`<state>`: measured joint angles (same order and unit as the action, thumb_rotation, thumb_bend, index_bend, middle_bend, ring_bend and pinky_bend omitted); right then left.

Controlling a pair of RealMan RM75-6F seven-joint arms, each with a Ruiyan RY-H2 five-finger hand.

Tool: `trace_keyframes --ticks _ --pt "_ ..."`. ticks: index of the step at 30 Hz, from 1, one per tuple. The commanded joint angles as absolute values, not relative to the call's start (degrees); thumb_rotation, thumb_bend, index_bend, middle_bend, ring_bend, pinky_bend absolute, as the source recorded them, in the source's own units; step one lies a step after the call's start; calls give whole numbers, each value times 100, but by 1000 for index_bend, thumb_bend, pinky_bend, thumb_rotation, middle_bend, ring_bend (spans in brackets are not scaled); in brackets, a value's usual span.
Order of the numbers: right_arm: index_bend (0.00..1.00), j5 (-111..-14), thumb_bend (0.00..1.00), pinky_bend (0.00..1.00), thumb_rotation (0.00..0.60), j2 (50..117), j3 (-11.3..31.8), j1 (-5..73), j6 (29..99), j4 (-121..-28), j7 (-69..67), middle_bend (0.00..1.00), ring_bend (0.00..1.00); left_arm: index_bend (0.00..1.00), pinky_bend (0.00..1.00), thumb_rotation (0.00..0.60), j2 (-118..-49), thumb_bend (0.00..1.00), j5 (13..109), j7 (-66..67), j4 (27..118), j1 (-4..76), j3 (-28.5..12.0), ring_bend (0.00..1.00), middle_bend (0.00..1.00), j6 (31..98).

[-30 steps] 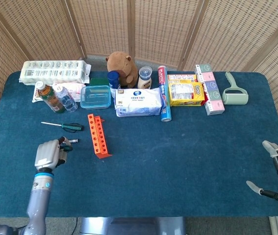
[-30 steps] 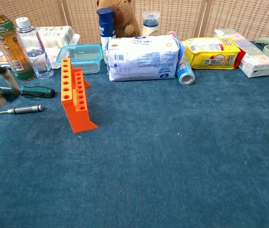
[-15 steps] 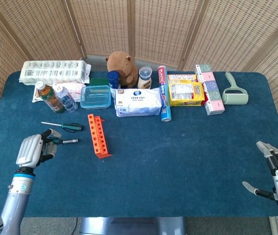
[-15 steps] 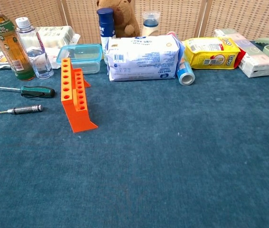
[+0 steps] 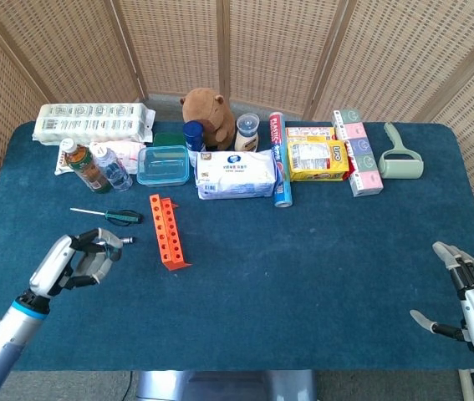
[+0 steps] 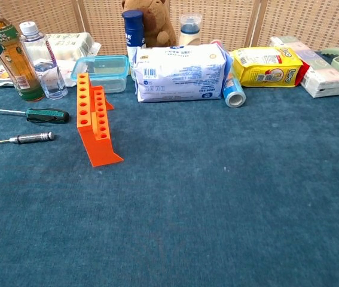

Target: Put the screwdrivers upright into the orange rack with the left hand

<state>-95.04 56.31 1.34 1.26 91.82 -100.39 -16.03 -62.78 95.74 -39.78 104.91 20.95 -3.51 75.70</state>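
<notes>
Left hand (image 5: 76, 261) hovers left of the orange rack (image 5: 168, 231), fingers curled but apart, holding nothing. Right hand (image 5: 468, 294) far right of the rack near the tabletop (image 5: 320, 251) edge, fingers spread, empty. Green-handled screwdriver (image 6: 34, 115) and silver-handled screwdriver (image 6: 23, 139) both lie flat just left of the rack, silver one nearer the camera. Rack holes empty.
</notes>
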Motion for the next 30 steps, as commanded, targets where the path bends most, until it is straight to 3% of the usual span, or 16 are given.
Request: trace_keyframes --ticks 1,6,13,30 --pt "12 -9504 163 89 600 5631 132 126 9182 -10040 -1602 88 94 514 856 600 -6167 525 10197 -4837 10216 2130 -67 877 851 7808" --pt "12 -9499 163 89 600 5622 131 127 9183 -10038 -1625 88 94 513 856 600 -6272 526 10533 -5819 10108 2284 142 877 851 7920" --pt "12 -9471 163 89 600 5587 133 124 9187 -10027 -1710 88 94 514 856 600 -6613 537 10271 -7864 10008 2712 185 877 852 7690" --pt "12 -9386 163 89 600 5530 151 124 9164 -10028 -1817 88 93 514 856 600 -6676 554 8793 -7324 10406 3025 -123 877 851 6700"
